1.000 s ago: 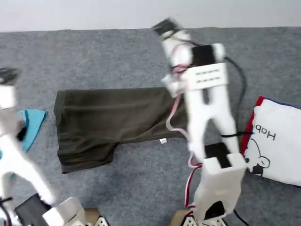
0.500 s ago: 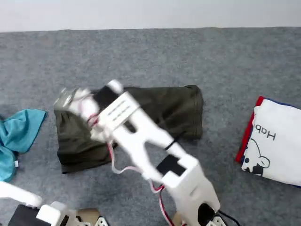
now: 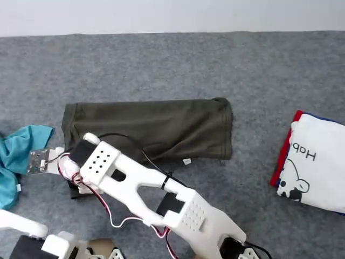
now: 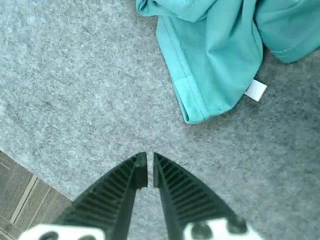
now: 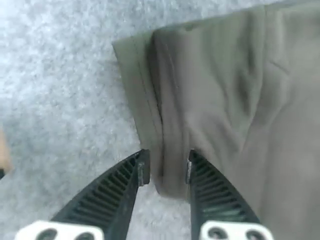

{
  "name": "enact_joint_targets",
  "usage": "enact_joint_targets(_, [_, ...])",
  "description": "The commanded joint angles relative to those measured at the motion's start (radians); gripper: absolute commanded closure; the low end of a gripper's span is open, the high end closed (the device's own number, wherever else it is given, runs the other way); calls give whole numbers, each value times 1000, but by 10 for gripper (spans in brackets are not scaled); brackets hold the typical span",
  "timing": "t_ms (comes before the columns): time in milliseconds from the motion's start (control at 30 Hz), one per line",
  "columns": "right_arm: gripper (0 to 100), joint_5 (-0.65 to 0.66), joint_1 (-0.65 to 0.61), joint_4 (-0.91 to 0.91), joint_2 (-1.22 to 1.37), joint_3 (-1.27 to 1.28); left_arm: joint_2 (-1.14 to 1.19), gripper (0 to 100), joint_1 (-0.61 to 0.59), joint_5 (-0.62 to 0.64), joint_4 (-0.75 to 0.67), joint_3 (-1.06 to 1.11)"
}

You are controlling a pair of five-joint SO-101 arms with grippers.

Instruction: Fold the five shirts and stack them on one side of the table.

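A dark olive shirt (image 3: pixel 156 127) lies spread across the middle of the table, folded lengthwise. My right arm (image 3: pixel 108 167) stretches over its front left corner. In the right wrist view my right gripper (image 5: pixel 165 167) stands open, its fingers (image 5: pixel 141 170) on either side of the olive shirt's (image 5: pixel 225 100) sleeve edge. A crumpled teal shirt (image 3: pixel 21 148) lies at the left edge. My left gripper (image 4: pixel 150 170) is shut and holds nothing; it hangs over bare carpet beside the teal shirt (image 4: pixel 215 55). The left arm's base (image 3: pixel 27 237) is at the front left.
A folded white shirt (image 3: pixel 318 167) with a printed figure sits on a red one (image 3: pixel 284 148) at the right edge. Grey carpet (image 3: pixel 161 65) covers the table. A wooden edge (image 4: pixel 20 200) shows near the left gripper.
The right arm swung from the back right across to the olive shirt's front left corner. The left arm drew back to the front left. The shirt's right end now lies flat.
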Motion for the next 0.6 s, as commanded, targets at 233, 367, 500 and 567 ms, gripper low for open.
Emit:
enact_joint_targets(233, [916,11,8,-47,93,-12,-35,960,-3,5,-15,-2])
enact_joint_targets(367, [916,6,38,-41,102,-12,-35,960,-3,6,-14,-1])
enact_joint_targets(500, [916,5,53,-38,104,-12,-40,960,-5,8,-2,-1])
enact_joint_targets(567, [916,5,54,-38,108,-12,-38,960,-2,8,18,-1])
